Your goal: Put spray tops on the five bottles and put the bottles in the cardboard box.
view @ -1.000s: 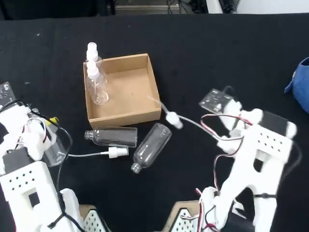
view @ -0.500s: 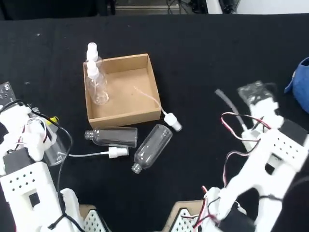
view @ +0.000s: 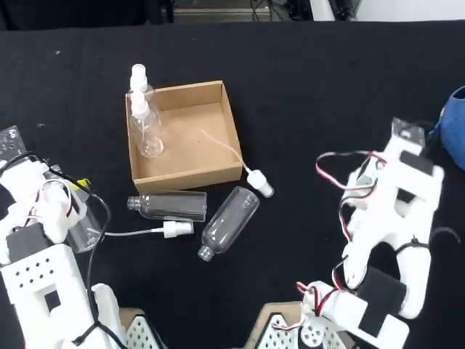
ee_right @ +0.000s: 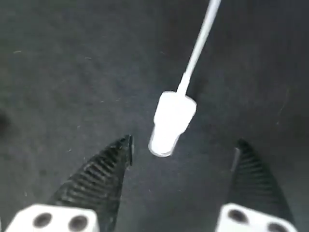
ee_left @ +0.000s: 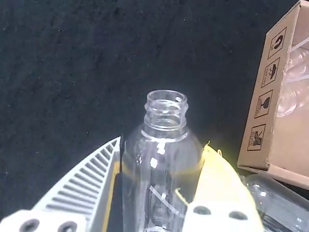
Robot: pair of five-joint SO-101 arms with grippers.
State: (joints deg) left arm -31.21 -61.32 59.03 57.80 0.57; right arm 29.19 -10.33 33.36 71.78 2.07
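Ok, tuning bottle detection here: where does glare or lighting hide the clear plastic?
High view: the lying bottles show faint glints on the black cloth; a boxed bottle fades into the box. Left wrist view: small highlights on the held bottle, rim plain.

cardboard box [view: 196, 175]: brown, open top, upright on worktop [view: 327, 87]
capped bottles [view: 146, 129]: two, clear, white spray tops on, overlapping at box's left wall
held bottle [ee_left: 165, 113]: clear, no top, clamped in left gripper [ee_left: 161, 147]
bottle A [view: 168, 206]: uncapped, lying in front of box
bottle B [view: 229, 220]: uncapped, lying slanted beside A
spray top 1 [view: 178, 229]: near A, tube pointing left
spray top 2 [view: 260, 182]: at box corner, tube over wall into box
spray top 3 [ee_right: 171, 121]: lying flat, tube straight
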